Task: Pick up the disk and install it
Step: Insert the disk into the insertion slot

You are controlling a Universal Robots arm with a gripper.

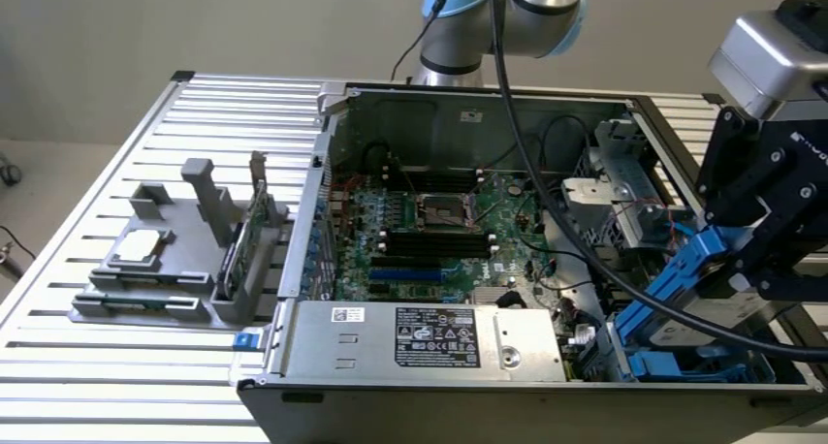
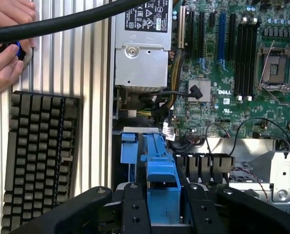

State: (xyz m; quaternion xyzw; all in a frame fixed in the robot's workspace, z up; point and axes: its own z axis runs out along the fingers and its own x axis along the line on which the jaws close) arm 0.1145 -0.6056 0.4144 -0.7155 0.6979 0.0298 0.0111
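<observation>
Gripper (image 1: 748, 269) pinches the one disk (image 1: 684, 269) by its blue frame, tilted over the drive bay at the lower right of the exterior view, where the one thick black cable (image 1: 621, 281) crossing it could snag the disk or knock it askew in the one computer case (image 1: 518, 410).
</observation>
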